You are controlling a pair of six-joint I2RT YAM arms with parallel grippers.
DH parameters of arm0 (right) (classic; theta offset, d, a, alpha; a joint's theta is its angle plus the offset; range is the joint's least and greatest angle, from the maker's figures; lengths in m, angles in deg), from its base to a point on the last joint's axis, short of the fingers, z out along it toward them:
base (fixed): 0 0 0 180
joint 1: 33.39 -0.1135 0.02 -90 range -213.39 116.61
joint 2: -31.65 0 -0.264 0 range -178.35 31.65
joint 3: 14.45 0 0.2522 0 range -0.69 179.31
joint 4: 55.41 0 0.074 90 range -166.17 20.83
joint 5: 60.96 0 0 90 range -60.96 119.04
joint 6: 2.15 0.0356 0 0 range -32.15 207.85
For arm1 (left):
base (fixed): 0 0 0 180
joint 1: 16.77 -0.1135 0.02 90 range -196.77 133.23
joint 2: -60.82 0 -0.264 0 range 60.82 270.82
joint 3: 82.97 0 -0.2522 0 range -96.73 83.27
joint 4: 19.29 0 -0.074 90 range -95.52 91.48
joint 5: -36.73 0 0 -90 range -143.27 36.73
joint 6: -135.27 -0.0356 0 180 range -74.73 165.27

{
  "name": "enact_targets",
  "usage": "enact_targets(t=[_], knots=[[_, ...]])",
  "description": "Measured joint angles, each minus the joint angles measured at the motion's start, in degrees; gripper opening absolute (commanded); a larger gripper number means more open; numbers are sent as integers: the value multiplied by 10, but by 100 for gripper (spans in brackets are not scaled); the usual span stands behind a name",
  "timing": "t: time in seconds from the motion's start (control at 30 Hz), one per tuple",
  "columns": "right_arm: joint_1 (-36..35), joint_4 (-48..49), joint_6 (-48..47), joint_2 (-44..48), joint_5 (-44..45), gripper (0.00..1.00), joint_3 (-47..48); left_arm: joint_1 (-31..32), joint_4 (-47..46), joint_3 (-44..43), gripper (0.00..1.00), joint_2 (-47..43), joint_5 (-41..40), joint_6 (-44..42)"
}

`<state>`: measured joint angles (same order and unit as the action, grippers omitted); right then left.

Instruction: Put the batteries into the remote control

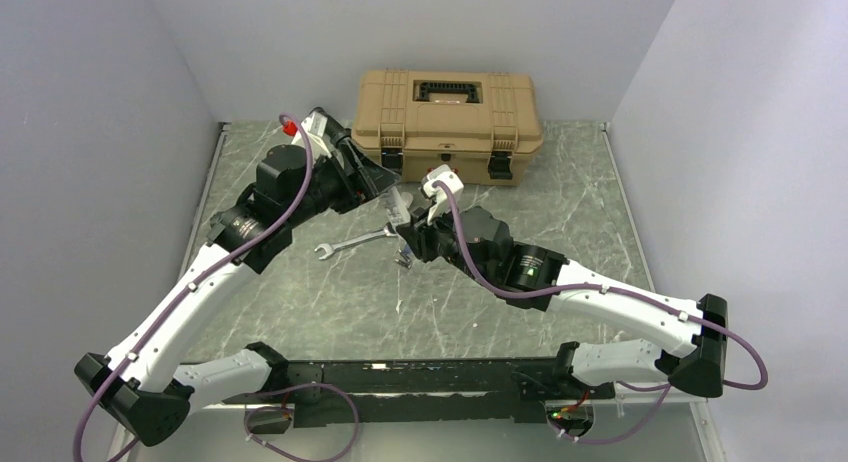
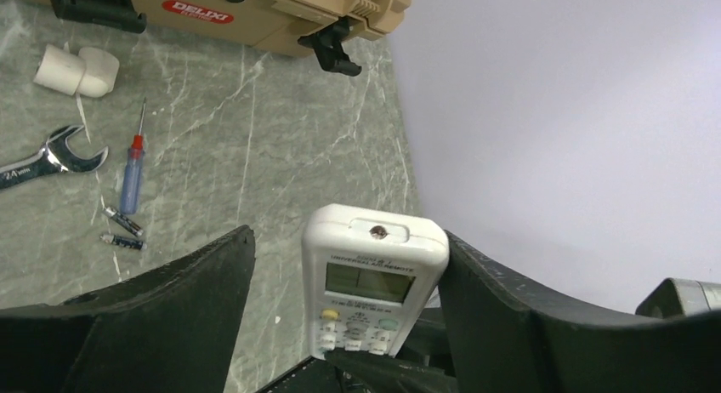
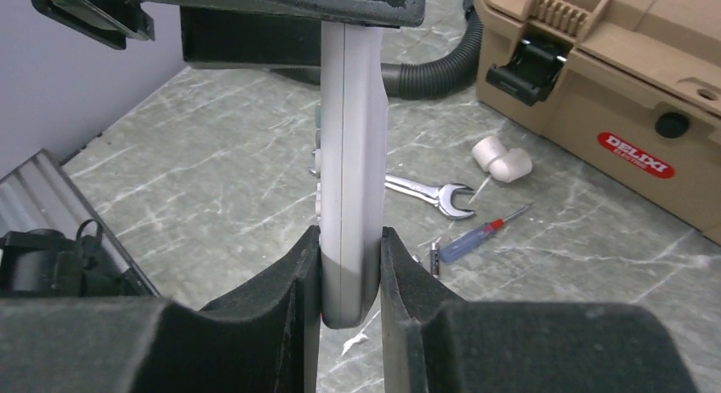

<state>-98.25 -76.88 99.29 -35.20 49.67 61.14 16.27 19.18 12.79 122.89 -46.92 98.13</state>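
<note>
White remote control upright, aloft; apparently two batteries lying loose.

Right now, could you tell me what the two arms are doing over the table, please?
The right gripper is shut on the button end of the remote control, holding it off the table. The left gripper straddles the display end with its jaws open and a gap showing on one side. The two batteries lie on the table beside the screwdriver, not yet loaded.
</note>
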Motion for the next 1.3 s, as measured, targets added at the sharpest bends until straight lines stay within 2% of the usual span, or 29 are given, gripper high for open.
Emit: enact_targets(t=[0.2, 0.43, 0.47, 0.57, 0.7, 0.87, 1.03, 1.1, 1.23, 1.3], knots=[[0, 5, 15, -1, -23, 0, 0, 1, -21, 7, 43, -9, 7, -3], [0, 5, 17, -1, -26, 1, 0, 1, -29, 13, 0, -11, 14, -2], [0, 5, 17, -1, -26, 12, 0, 1, -30, 13, 0, -11, 14, -2], [0, 5, 17, -1, -26, 54, 0, 0, -31, 14, 0, -11, 16, -4], [0, 21, 28, 0, -32, 85, 0, 1, -42, 24, 0, -12, 27, -12], [0, 43, 36, 14, -37, 99, -3, 0, -53, 59, 0, -28, 33, -22], [12, 59, 45, 47, -61, 100, -12, 0, -82, 90, 0, -59, 48, -40], [46, 69, 57, 65, -115, 100, -23, 0, -114, 106, 0, -77, 64, -49], [186, 104, 101, 96, -281, 100, -64, -4, -180, 130, 0, -108, 112, -67], [228, 118, 120, 98, -358, 100, -78, -7, -208, 130, 0, -111, 135, -72]])
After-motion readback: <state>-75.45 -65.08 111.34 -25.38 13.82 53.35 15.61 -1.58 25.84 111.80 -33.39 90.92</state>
